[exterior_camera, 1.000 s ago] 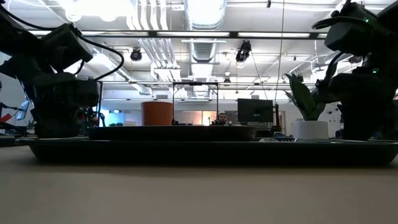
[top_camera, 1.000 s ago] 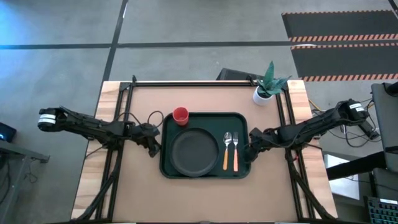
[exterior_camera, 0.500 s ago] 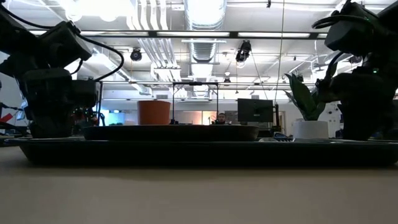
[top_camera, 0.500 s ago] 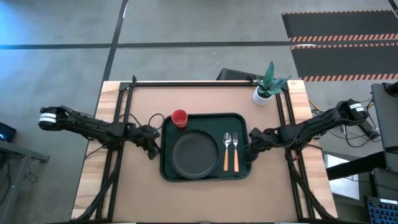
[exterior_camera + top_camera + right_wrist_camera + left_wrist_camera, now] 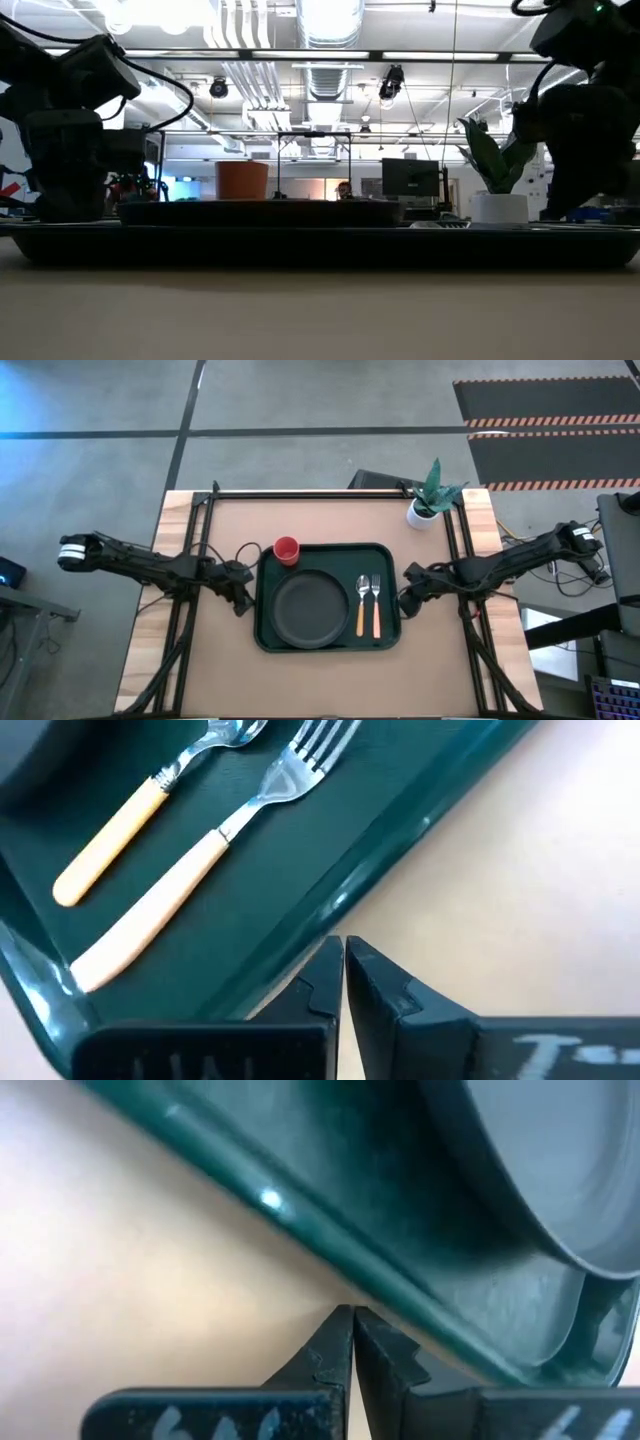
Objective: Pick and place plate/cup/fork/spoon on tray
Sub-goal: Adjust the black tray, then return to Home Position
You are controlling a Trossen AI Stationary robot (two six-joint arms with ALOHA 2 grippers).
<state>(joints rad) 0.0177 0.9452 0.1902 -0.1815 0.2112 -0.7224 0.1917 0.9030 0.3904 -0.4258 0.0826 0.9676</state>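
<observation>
The dark green tray lies flat in the middle of the table. On it lie the dark plate, the spoon and the fork. The red cup stands at its far left corner. My left gripper is shut, low at the tray's left rim. My right gripper is shut, low at the tray's right rim. The right wrist view shows the fork and the spoon just inside the rim. The left wrist view shows the plate. My left gripper's shut fingertips meet the outer edge of the tray's left rim, coming steeply down from the table's left side. Nothing shows between the fingers. The tray lies flat on the table. My right gripper's shut fingertips rest against the outer edge of the tray's right rim, near the fork's handle end, coming steeply down from the table's right side. Nothing shows between the fingers.
A white pot with a green plant stands at the table's far right corner. Black frame rails run along the far edge and down both sides. Bare tabletop lies near the front edge.
The tray, with the plate, cup, fork and spoon on it, has slid a little toward the table's left edge, staying flat. The left gripper has gone the same way with it and the right has risen a little, both staying shut at its rims.
</observation>
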